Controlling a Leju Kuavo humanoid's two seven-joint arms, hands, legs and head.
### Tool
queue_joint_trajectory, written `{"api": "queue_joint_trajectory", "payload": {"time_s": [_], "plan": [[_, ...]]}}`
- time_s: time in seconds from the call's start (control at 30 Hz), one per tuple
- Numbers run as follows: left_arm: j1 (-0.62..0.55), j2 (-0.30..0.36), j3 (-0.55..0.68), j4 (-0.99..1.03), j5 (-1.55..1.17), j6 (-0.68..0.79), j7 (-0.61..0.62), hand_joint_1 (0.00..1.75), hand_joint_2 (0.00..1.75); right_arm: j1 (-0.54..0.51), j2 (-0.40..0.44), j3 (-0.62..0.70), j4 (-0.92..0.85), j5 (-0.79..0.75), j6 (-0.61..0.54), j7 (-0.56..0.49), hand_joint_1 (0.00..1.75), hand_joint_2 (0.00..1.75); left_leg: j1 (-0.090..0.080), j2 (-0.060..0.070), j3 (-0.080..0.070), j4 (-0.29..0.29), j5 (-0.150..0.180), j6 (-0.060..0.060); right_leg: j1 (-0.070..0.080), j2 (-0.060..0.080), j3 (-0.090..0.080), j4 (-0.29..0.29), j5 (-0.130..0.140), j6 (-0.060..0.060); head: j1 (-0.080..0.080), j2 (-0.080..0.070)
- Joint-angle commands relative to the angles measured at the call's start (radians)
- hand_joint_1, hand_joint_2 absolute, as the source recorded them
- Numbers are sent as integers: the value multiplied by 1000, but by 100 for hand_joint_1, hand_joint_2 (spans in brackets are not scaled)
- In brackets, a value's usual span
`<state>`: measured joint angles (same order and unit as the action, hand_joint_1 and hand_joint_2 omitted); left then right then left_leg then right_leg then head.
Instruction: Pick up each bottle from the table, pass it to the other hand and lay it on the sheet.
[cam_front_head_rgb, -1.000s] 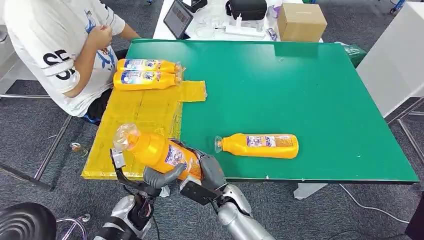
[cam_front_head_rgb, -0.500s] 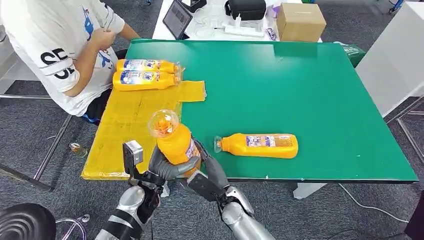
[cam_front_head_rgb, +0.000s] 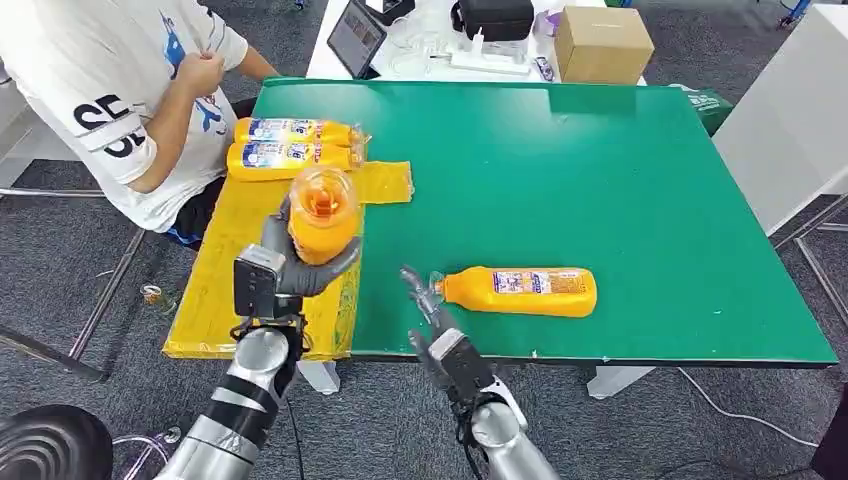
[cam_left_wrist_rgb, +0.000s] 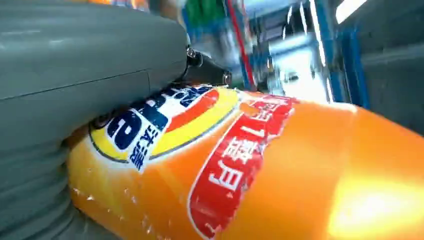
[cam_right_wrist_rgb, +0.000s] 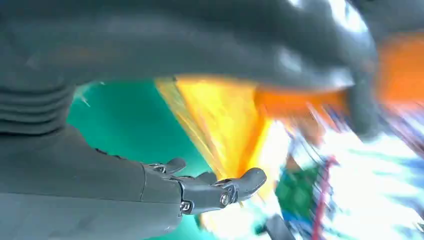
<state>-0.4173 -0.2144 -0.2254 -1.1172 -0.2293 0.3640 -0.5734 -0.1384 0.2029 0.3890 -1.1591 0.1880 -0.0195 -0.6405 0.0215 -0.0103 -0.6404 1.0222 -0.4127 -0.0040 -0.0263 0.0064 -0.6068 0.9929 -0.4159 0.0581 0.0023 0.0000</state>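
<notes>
Head view: left hand (cam_front_head_rgb: 290, 262) now alone grips orange plastic bottle (cam_front_head_rgb: 322, 214) at nine o'clock above yellow sheet (cam_front_head_rgb: 255, 240); right hand (cam_front_head_rgb: 432, 318), released, fingers spread empty; handover done, laying remains.

bright, even | head sharp | wrists blurred (motion smear)

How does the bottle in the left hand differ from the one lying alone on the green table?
The held bottle is gripped by the left hand above the yellow sheet, cap end toward the camera; the lone bottle lies flat on the green table, untouched, its cap pointing toward the sheet. The open right hand is near it. Both are orange with labels.
</notes>
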Motion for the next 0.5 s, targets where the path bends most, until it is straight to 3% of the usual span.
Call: {"api": "queue_joint_trajectory", "payload": {"time_s": [0.03,0.27,0.5], "plan": [[-169,56,166,344,-141,169,-20,175,175,72,-22,-129,-283,-72,-37,-34,0,0,0,0,3,-1,-1,1,0,-1,3,0,-1,-2,0,0],[-177,50,172,373,-165,169,1,175,175,79,-13,-136,-291,-112,-28,-58,0,0,0,-1,3,-1,-1,1,1,-2,3,-1,-1,-2,1,0],[-229,90,181,592,-367,292,59,175,175,97,21,-150,-465,-120,-201,-58,0,0,0,2,5,0,-2,1,1,0,5,0,-2,-4,0,0]]}}
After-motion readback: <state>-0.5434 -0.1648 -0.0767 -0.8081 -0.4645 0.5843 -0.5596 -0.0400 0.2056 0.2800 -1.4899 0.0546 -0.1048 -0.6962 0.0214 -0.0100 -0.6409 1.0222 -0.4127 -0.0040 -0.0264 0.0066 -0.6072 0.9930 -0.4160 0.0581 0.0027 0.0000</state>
